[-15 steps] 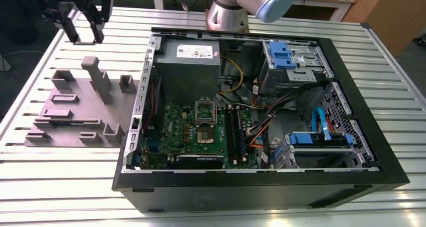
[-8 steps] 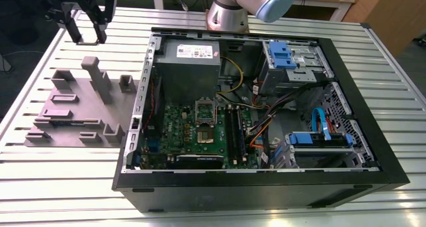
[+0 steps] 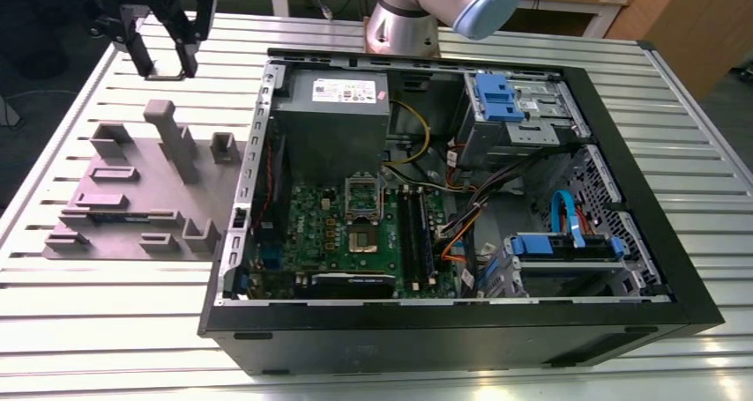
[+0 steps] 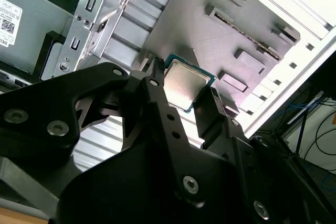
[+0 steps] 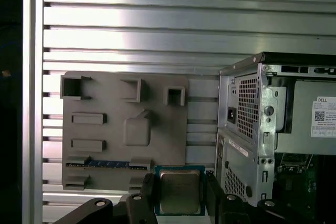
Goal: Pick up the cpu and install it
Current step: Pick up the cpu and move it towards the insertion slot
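Observation:
The cpu [image 5: 179,191], a flat square chip with a silvery top and blue-green rim, is clamped by two opposite edges between the black fingers of my gripper [image 5: 180,190]. In the second wrist view the cpu [image 4: 184,83] sits level in the gripper [image 4: 184,82], lifted above the grey fixture plate [image 4: 210,30]. In the exterior view the gripper [image 3: 165,66] hangs above the slatted table, beyond the far end of the fixture plate [image 3: 141,189] and to the exterior view's left of the open computer case [image 3: 659,233]. The motherboard's processor socket [image 3: 360,235] lies inside the case with its frame raised.
The case holds a grey power supply [image 3: 335,110], black memory sticks [image 3: 414,229], blue drive brackets [image 3: 565,247] and loose cables. Its metal side wall [image 5: 247,129] stands close to the gripper. Tall posts [image 3: 171,137] rise from the fixture plate. The arm's base [image 3: 406,22] stands behind the case.

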`<act>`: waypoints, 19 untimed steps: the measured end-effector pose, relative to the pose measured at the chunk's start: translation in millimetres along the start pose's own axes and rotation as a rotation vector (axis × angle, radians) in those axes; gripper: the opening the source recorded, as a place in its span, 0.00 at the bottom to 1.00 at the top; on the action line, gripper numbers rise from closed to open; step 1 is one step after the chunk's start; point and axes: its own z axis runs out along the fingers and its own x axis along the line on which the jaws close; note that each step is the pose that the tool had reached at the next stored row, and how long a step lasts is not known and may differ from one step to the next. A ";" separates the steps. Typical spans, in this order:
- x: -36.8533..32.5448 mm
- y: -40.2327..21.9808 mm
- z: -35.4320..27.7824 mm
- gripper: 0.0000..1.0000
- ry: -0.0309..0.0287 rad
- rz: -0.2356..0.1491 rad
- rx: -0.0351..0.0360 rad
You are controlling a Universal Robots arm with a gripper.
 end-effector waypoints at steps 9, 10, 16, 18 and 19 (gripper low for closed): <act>-9.1 -0.2 0.1 0.47 0.0001 0.000 0.0001; -11.1 -0.2 0.2 0.47 0.0001 0.000 0.0001; -30.6 -0.4 0.7 0.47 0.0000 0.000 0.0000; -39.6 -0.6 0.9 0.47 0.0001 0.000 0.0001; -44.1 -0.6 1.1 0.47 0.0001 0.000 0.0001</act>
